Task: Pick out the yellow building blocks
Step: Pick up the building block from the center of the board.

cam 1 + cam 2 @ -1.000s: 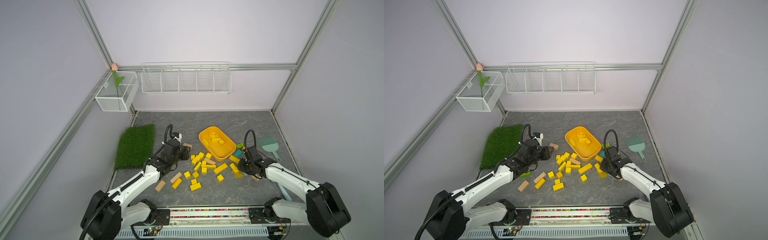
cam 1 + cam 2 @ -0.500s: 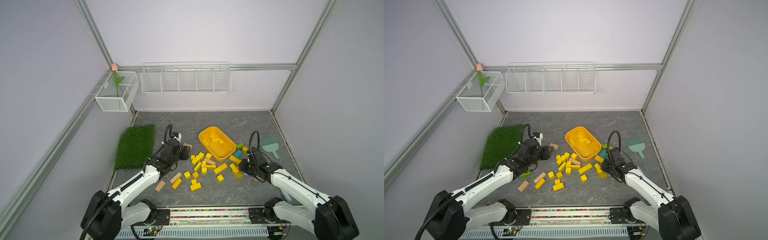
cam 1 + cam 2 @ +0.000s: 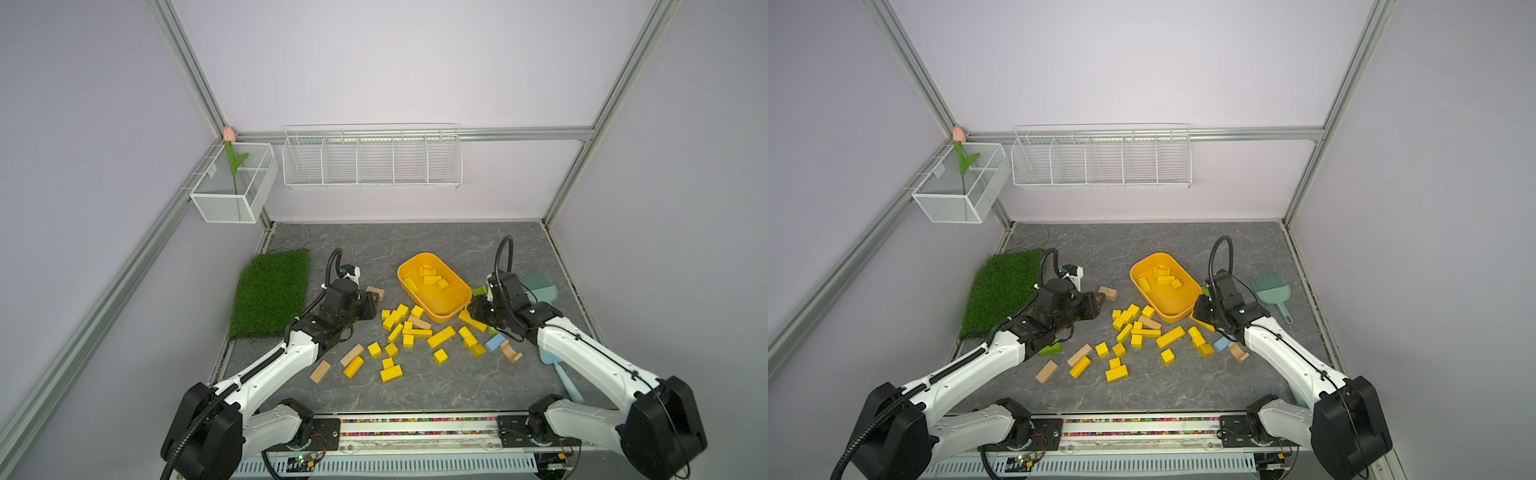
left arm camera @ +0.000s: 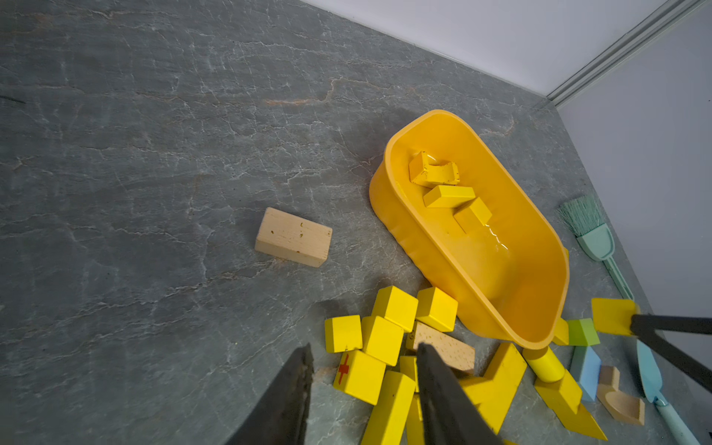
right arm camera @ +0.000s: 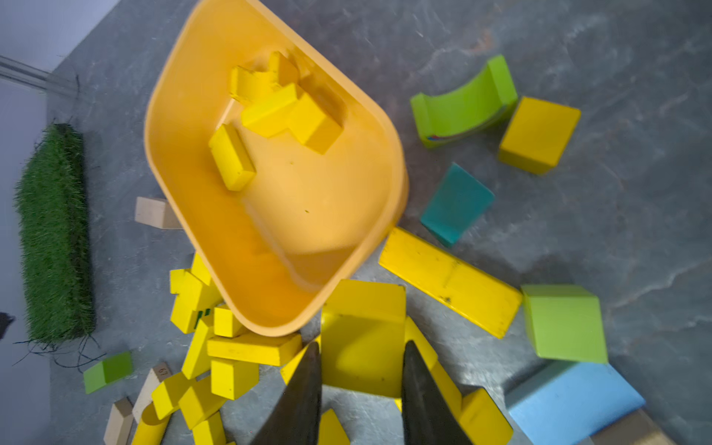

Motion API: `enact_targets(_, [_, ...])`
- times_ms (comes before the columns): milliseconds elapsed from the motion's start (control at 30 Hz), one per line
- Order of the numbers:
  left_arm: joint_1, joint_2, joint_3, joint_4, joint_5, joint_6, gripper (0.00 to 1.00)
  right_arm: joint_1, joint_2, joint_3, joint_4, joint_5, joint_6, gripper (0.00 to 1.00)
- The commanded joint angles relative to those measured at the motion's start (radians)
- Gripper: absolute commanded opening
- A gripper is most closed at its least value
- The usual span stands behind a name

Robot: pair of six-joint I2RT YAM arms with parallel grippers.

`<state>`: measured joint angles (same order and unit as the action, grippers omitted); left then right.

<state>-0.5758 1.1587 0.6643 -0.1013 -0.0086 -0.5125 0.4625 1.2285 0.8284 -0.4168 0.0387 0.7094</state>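
Yellow building blocks are looking light, rigid and slick-painted, so I'm favouring grips across flat opposite faces. Most are lying loose on the desk beside the yellow-orange tub, which is holding four. Right tool is pinching a yellow block just beside the tub. Left tool is hovering part-open and empty over the pile.

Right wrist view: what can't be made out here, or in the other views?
Right wrist view: sides of the gripped yellow block, covered by jaws of the right gripper.
Top views: that block, hidden under the gripper's body.
Left wrist view: a yellow bar, cut off by the bottom edge.
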Motion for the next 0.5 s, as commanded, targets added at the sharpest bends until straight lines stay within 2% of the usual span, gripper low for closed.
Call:
enact_targets(0, [0.011, -0.025, -0.018, 0.023, 0.009, -0.012, 0.46, 0.013, 0.079, 0.101, -0.034, -0.012, -0.047, 0.22])
enact_targets(467, [0.021, -0.037, -0.032, 0.035, 0.024, -0.015, 0.47, 0.013, 0.464, 0.414, -0.104, -0.009, -0.087, 0.23])
